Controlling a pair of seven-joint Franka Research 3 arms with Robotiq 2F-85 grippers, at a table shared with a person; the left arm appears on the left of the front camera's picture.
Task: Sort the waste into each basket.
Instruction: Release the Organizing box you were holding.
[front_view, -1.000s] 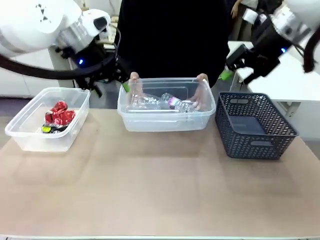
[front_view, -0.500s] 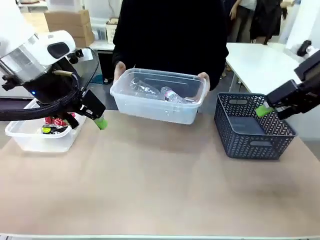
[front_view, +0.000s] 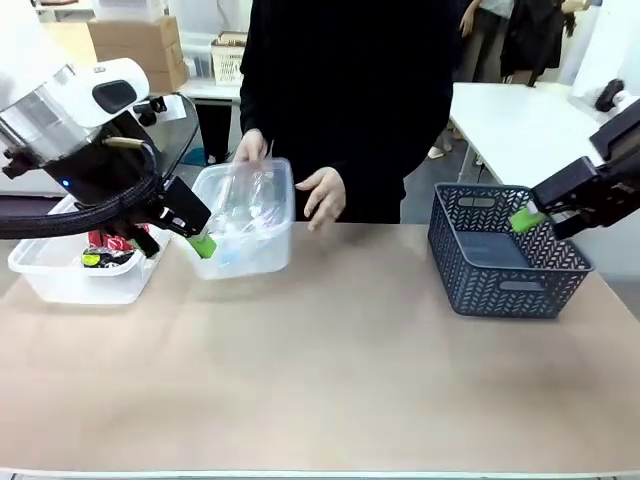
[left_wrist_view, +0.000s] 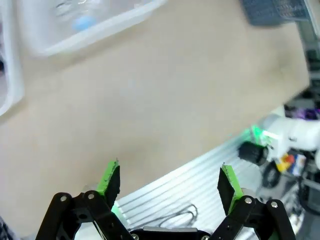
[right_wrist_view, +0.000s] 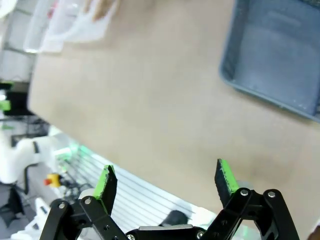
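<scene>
Bare tabletop (front_view: 330, 370) lies open between the empty, spread-jawed left gripper (left_wrist_view: 170, 181) and right gripper (right_wrist_view: 167, 181), with the tilted bottle tub (front_view: 243, 218) in the person's hand (front_view: 323, 195) just beyond the left one, and the can tub (front_view: 70, 270) to its left.

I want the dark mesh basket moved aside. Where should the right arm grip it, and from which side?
Probably from above, on the mesh basket's near short wall, at the handle slot. The basket stands upright and open-topped, so one jaw could drop inside and one outside. The right gripper, jaws open, hovers over its far right part.
</scene>
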